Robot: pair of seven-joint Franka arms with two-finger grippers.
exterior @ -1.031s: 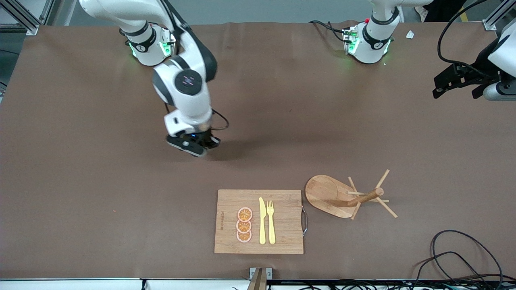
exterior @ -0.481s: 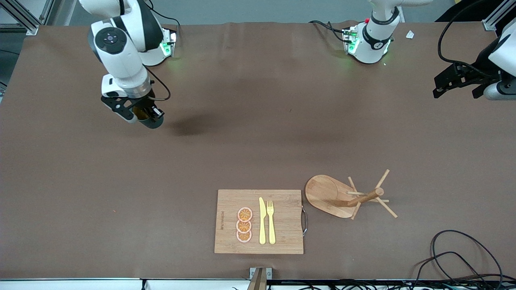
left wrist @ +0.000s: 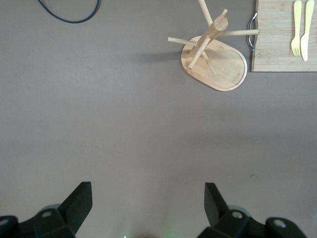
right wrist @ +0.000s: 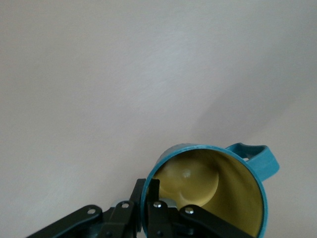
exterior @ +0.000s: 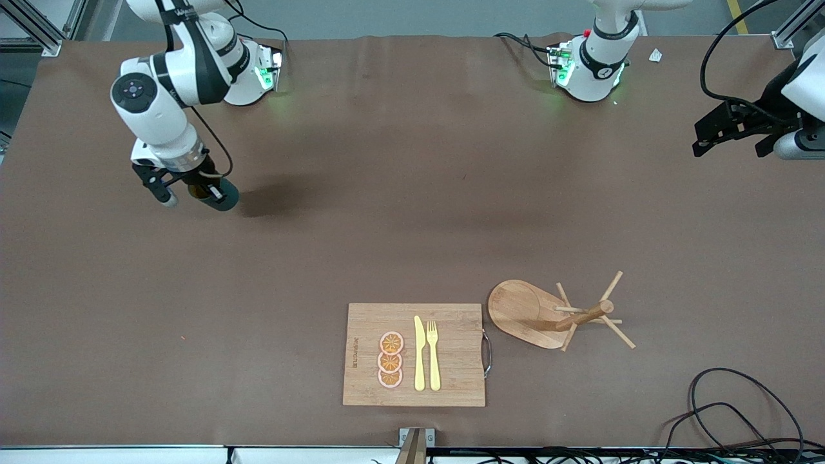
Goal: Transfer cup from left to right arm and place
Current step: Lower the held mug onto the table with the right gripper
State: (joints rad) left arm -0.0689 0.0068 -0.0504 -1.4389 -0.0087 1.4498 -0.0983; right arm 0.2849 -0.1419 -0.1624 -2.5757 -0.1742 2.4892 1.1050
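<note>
the right gripper [exterior: 193, 192], hanging over bare table toward the right arm's end and near that arm's base, was clamped on the rim of the small teal-green cup with a side handle and yellow inside [exterior: 216, 195]. in the right wrist view one finger sat inside the wall of the cup [right wrist: 210, 193] and the other outside it, with the handle pointing away from the grip and the cup's mouth tipped toward the camera. so the hand-over looked done, and the step in hand was judged to be the placing.

the left gripper [exterior: 735, 132] waited over the left arm's end of the brown table cover [exterior: 412, 212], its jaws spread wide and empty, with only bare cover between its fingertips [left wrist: 79, 203] in the left wrist view.

to place well, the cup probably needed levelling first, so that its base would meet the cover flat rather than on an edge. a slow, straight descent would suit a rim pinch, which gives little hold against twisting. the jaws would best part only once the base rested fully, and the inner finger should lift straight out so it did not drag the wall and tip the cup. the bamboo cutting board [exterior: 451, 354] and the wooden mug tree [exterior: 548, 316] lay well apart, nearer the front camera, no obstacle here.
</note>
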